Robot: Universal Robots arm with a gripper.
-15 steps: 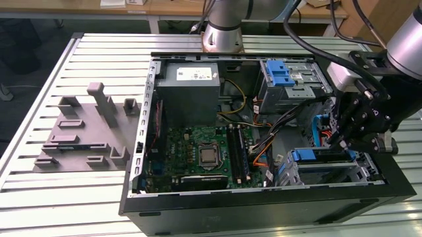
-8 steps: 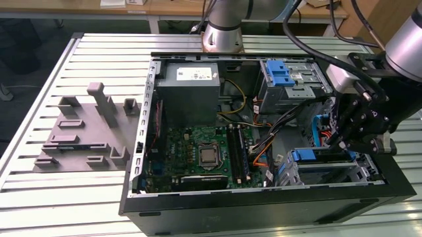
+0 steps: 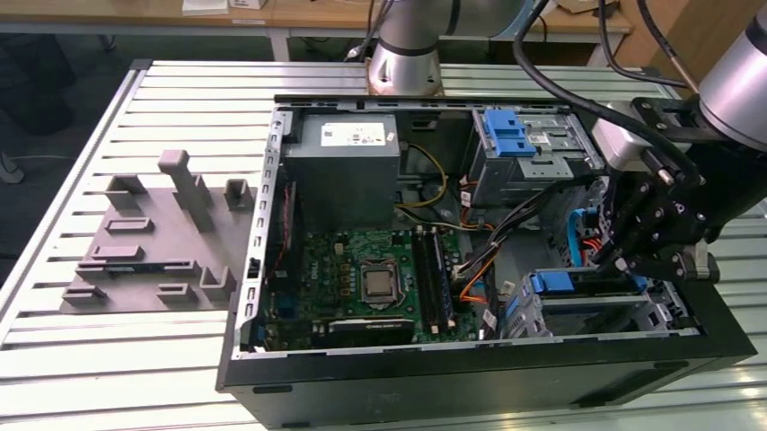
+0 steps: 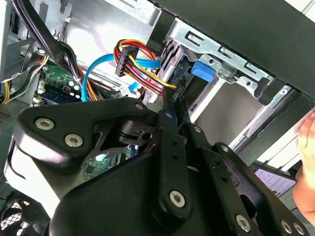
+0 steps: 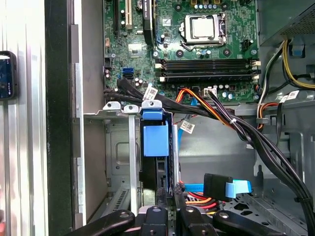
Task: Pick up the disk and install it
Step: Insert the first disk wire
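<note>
The gripper (image 3: pixel 623 260) is seen lowered into the case (image 3: pixel 480 368) at about 3 o'clock in the exterior view, its fingers (image 5: pixel 167 209) pinched on the edge of the disk (image 5: pixel 156 142). The disk is stood on edge in the drive cage (image 5: pixel 115 147), blue tab up. At 9 o'clock the motherboard (image 3: pixel 359 278) is found, at 12 the power supply (image 3: pixel 348 171).

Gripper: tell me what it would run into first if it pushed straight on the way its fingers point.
Most likely the disk. In the first wrist view the gripper points along the blue-framed disk standing in the metal drive cage, with its fingertips at the disk's near edge. Depth is unclear, so contact cannot be confirmed.
</note>
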